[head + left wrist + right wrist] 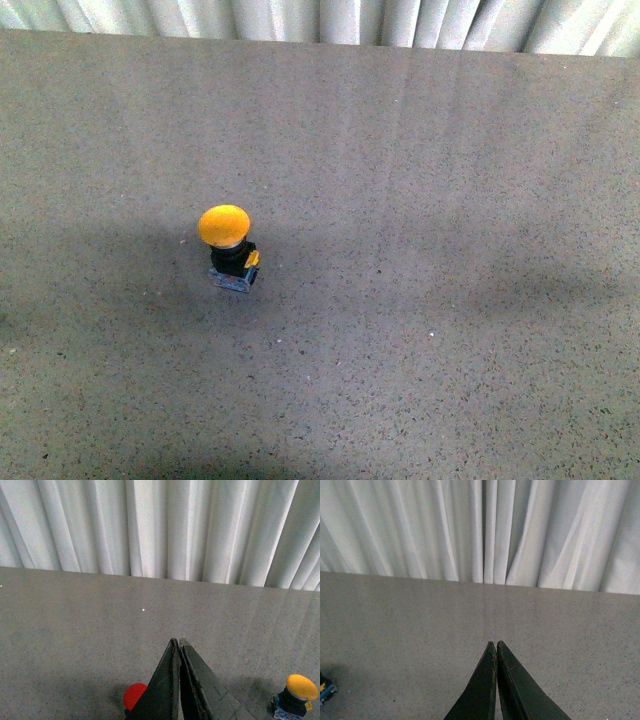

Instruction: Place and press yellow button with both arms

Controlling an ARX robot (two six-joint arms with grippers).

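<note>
1. Pleated white curtain [330, 20] is seen hanging along the far edge of a grey speckled desk [450, 180], and neither arm is caught in the front view.
2. The yellow button [229, 246] is found upright on its black base, left of the desk's middle and well clear of every edge, with nothing touching it.
3. The left gripper [179, 643] is shown pinched together, tips meeting, nothing held between them; the button appears off to one side of it in the left wrist view, near but apart.
4. A red rounded object [134, 696] is glimpsed partly hidden behind the left gripper; what it is cannot be told.
5. The right gripper [496, 644] is likewise drawn tight and empty, and only a sliver of the button's base is caught at the frame edge of the right wrist view.
6. The step in hand is judged to be the approach: the button seems not yet taken or pressed.
7. Next, one gripper would likely need to be parted and brought around the base to steady it, while the other is lowered, tips together, onto the domed cap.
</note>
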